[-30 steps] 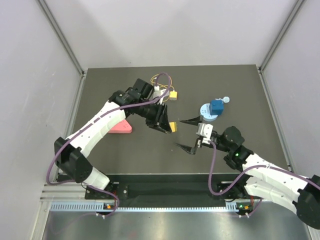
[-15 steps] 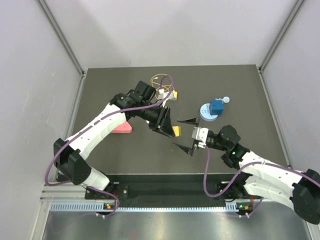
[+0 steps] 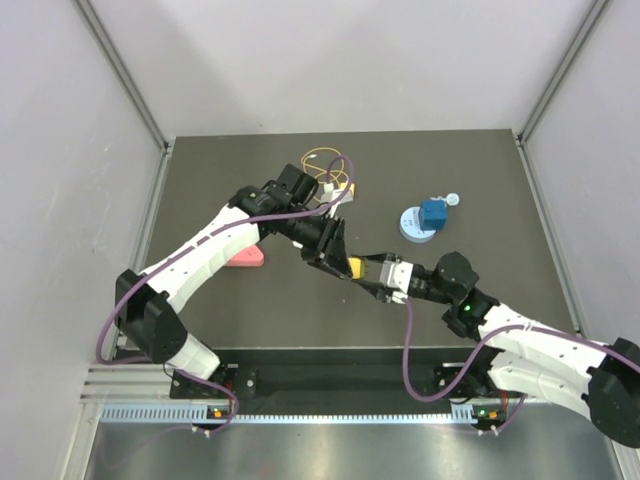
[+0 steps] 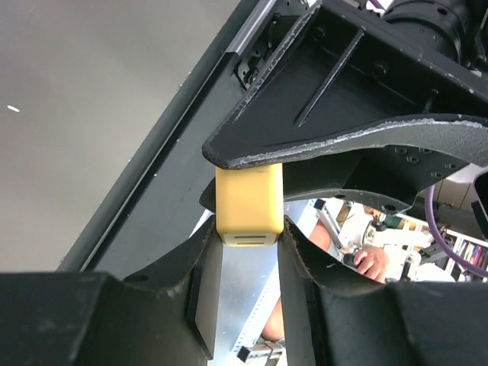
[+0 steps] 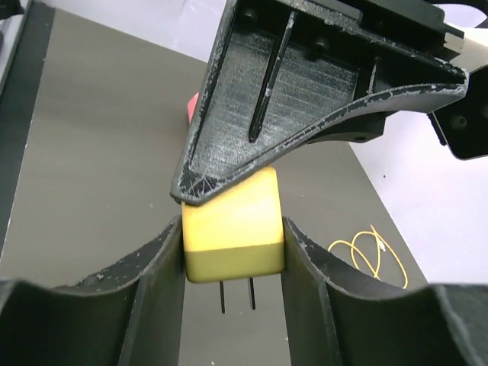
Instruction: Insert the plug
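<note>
Your left gripper and right gripper both pinch one yellow block mid-air; release either early and it may twist, drop, or bend its prongs.

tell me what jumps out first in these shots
The left gripper and the right gripper both pinch one yellow block at the centre, two thin pins sticking out of it. Behind them a looped yellow wire lies at the rear, and a blue cube sits on a pale disc to the right.
</note>
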Motion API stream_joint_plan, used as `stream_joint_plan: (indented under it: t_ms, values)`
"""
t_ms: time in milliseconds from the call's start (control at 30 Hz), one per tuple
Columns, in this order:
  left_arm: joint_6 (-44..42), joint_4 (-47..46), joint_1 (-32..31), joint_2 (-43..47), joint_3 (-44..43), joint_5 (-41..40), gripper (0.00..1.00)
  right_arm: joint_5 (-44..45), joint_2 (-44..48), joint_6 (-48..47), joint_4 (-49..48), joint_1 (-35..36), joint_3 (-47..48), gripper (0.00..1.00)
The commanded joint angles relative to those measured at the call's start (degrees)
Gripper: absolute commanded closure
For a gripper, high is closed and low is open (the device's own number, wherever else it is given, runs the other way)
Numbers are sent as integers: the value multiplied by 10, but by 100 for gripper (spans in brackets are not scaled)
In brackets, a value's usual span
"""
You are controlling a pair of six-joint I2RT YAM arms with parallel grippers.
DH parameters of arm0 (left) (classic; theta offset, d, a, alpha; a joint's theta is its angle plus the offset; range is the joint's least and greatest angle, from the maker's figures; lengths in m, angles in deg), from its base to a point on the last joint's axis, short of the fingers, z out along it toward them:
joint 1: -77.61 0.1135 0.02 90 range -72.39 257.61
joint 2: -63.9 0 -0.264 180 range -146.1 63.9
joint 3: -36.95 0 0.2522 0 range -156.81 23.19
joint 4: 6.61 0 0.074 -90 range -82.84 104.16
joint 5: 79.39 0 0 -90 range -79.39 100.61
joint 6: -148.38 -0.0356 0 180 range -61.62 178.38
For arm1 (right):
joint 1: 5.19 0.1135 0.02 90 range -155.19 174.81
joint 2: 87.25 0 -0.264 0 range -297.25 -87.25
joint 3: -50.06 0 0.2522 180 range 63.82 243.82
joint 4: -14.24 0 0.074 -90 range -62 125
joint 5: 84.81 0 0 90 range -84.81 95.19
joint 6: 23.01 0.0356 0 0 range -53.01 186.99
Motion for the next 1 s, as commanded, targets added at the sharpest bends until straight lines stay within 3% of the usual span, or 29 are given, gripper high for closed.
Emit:
stream_joint_plan:
  t_ms: [0, 33, 133, 333, 633, 967]
  values:
    - [16, -27, -2, -2, -32, -17, 90, 15, 17, -23, -19, 17, 15, 99]
    - [37, -32, -2, -1, -35, -26, 77, 23, 16, -23, -16, 21, 18, 100]
    - [82, -70, -2, 6, -33, -61, 63, 66, -1, 4, -41, 36, 20, 100]
    - [132, -135, -2, 35, 1, -116, 53, 142, -30, 76, -89, 55, 20, 100]
    - [132, -148, -2, 74, 23, -170, 53, 209, -45, 133, -111, 56, 31, 100]
    - [118, -142, -3, 78, 31, -168, 51, 201, -66, 160, -134, 56, 34, 100]
